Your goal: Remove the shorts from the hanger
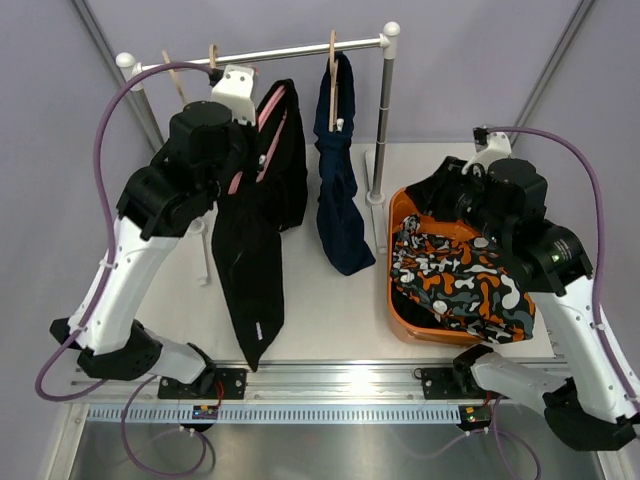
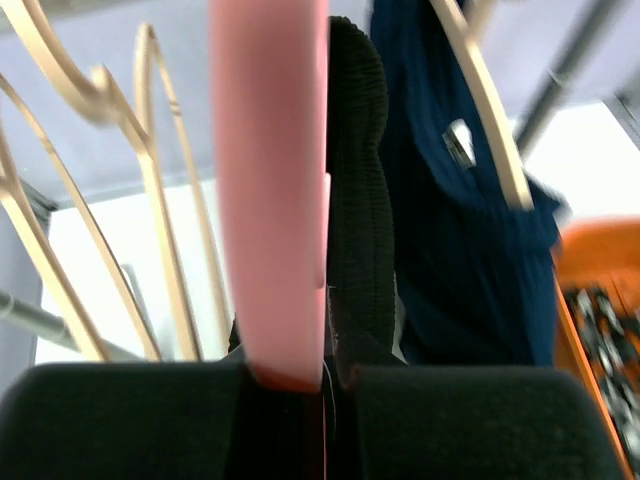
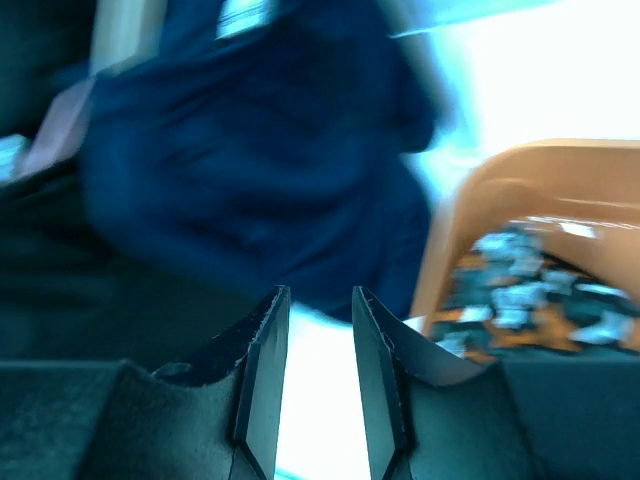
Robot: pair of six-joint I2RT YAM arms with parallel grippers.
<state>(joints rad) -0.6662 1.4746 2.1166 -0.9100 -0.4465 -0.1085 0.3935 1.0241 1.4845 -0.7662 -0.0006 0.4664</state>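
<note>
At rack (image 1: 290, 48) along far edge of bench (image 1: 320, 300), left gripper (image 2: 300, 385) clamped on pink hanger (image 2: 270, 200) carrying black shorts (image 1: 250, 260). Beside them, navy shorts (image 1: 338, 200) hang on wooden hanger (image 1: 333, 60). In orange basket (image 1: 393, 300) by right edge, patterned shorts (image 1: 455, 280). Near basket, right gripper (image 3: 320, 330): narrow gap, holding nothing.

The left arm (image 1: 125, 275) and right arm (image 1: 585, 318) pair white link shells with black joint housings; a purple cable (image 1: 100, 150) trails each; the right gripper (image 3: 318, 292) is matte black.
</note>
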